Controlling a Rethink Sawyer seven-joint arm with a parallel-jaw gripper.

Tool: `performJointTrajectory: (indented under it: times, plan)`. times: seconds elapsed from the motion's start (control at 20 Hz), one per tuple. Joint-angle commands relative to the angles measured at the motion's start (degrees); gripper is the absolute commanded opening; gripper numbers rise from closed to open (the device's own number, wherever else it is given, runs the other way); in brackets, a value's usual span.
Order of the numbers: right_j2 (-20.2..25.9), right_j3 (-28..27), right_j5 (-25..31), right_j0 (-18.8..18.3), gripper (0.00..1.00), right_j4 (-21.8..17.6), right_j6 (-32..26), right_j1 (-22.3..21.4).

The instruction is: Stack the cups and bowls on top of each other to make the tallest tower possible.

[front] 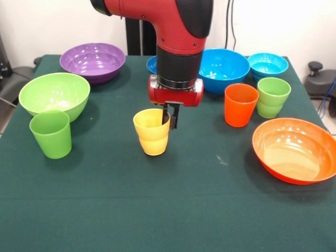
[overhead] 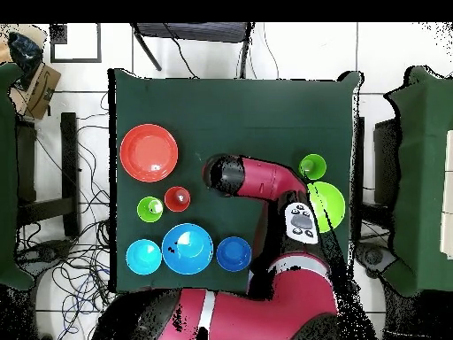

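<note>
The yellow cup (front: 151,132) stands upright on the green table at the middle. My gripper (front: 170,116) comes straight down on its right rim, one finger inside and one outside, closed on the wall. In the overhead view the arm's head (overhead: 222,173) hides this cup. The green cup (front: 51,134) stands by the lime green bowl (front: 54,93). The purple bowl (front: 93,61) is at the far left. The orange cup (front: 241,104) and light green cup (front: 273,96) stand at the right, with the orange bowl (front: 294,150) nearer. No nested pile shows; every bowl stands alone.
The large blue bowl (front: 223,69), the turquoise bowl (front: 268,64) and the small dark blue bowl (front: 151,64), partly behind the arm, line the far edge. In the overhead view the arm (overhead: 283,190) covers the purple bowl.
</note>
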Motion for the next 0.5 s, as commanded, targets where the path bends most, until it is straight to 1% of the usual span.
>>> performJointTrajectory:
  times: [0.05, 0.5]
  plan:
    - [6.45, -3.03, 0.42, -0.55, 0.00, -0.20, 3.94, 2.44]
    - [7.22, -2.08, 0.12, -1.37, 0.00, -0.34, 3.66, 2.36]
